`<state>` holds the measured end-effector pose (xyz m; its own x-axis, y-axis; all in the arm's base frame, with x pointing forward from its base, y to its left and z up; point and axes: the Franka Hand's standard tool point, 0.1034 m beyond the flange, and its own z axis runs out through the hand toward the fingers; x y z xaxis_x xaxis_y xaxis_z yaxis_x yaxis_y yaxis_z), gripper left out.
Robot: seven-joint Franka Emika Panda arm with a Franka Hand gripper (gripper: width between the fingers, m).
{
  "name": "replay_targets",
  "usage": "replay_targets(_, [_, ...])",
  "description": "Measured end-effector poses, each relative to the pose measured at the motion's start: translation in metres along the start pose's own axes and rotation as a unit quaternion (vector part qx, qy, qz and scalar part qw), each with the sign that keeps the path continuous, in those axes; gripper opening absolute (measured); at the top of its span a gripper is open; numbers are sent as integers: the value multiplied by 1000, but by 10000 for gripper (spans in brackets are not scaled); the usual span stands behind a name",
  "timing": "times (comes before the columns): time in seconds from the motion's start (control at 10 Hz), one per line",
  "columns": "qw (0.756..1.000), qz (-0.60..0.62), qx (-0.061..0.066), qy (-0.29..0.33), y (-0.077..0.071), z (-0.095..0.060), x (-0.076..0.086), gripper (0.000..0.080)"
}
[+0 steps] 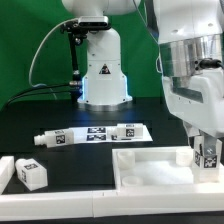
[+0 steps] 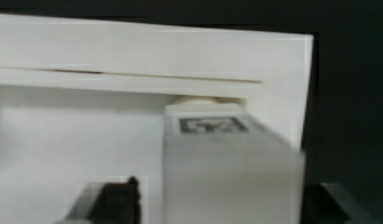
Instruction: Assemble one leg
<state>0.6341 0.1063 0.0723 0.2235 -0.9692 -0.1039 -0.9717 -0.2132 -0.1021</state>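
My gripper (image 1: 205, 148) is at the exterior view's right, opening around the leg (image 1: 209, 154), a small white block with a black-and-white tag. The leg stands upright at the right near corner of the white tray-like piece (image 1: 150, 168). In the wrist view the leg (image 2: 223, 160) runs between my two dark fingers (image 2: 117, 202), its tagged end against a small round stub (image 2: 206, 99) on the tray-like piece (image 2: 99, 130). I cannot tell whether it is seated there. In the wrist view my gripper (image 2: 227, 208) shows only its fingertips.
A second small tagged white block (image 1: 30, 173) lies at the front left beside a white part (image 1: 5, 170). Long white tagged rods (image 1: 95, 135) lie on the black table behind the tray-like piece. The arm's base (image 1: 100, 70) stands at the back.
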Motion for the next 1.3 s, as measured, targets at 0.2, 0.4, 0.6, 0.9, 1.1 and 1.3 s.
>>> replay_targets(0.2, [983,-178,-34,-29,-2,-5,-5,627])
replay_targets(0.4, [963,-267,-32,-33,-5,-5,-3,643])
replay_targets(0.6, [943,-331,-31,-33,-4,-5,-2,648])
replay_targets(0.9, [860,-509,-30,9,-14,-5,-4,649])
replay_targets(1.1, [874,-485,-29,8,-13,-5,-2,565])
replay_targets(1.3, [899,-437,-28,9,-13,-5,-1,365])
